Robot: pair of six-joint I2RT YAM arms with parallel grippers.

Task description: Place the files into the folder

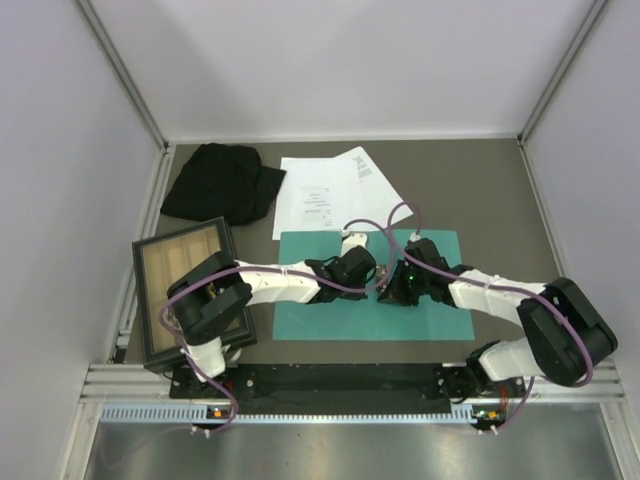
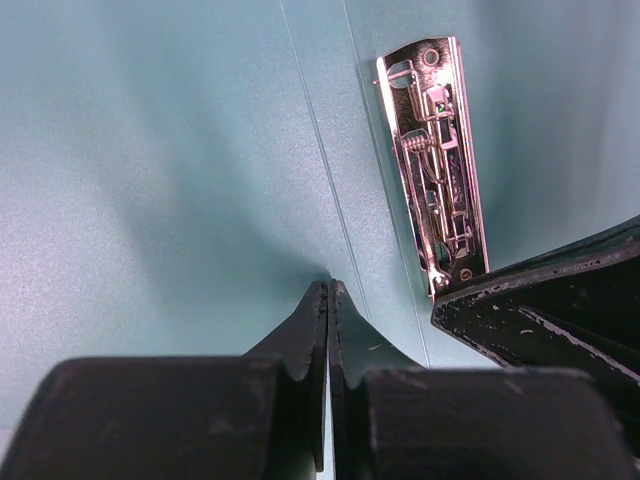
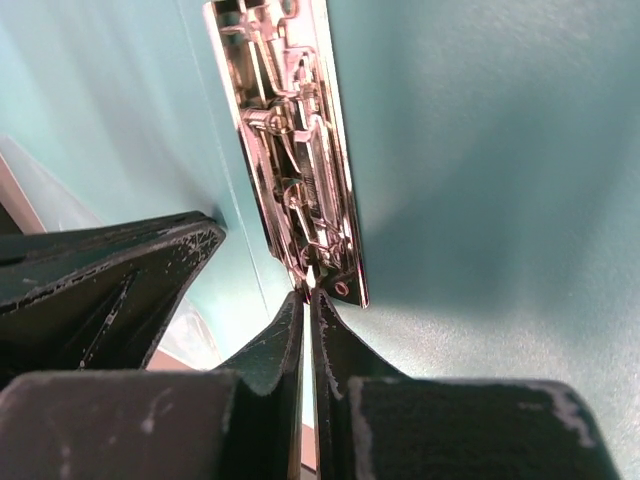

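- Left gripper [image 2: 328, 300]: fingers pressed together with no gap, tips down on the inside face of the folder [image 1: 310, 295], just beside its centre crease.
- Right gripper [image 3: 308, 310]: fingers also pressed together, tips touching the near end of the metal clip [image 3: 295, 150]. Whether anything is pinched between them, can't tell.
- Both grippers are close together, tips a little apart, over the folder's spine, left one from the left, right one from the right.
- Folder: 1, teal, lying open and flat at the centre of the table [image 1: 480, 190], closer to the near edge. 2 leaves are spread left and right.
- Clip: 1, shiny steel, running along the spine.
- Files [image 1: 325, 200]: white sheets in an overlapping fan at the far-centre of the table, outside the folder. 2 outlines are clear, one square-on and one rotated. A third can't be separated out. Their near edge meets the folder's far edge.
- Black cloth [image 1: 220, 180]: 1, crumpled, towards the far-left corner, just left of the files.
- Wooden tray [image 1: 147, 300]: 1, dark frame, skewed, at the left edge towards the near-left corner, with the left arm's base links over it.
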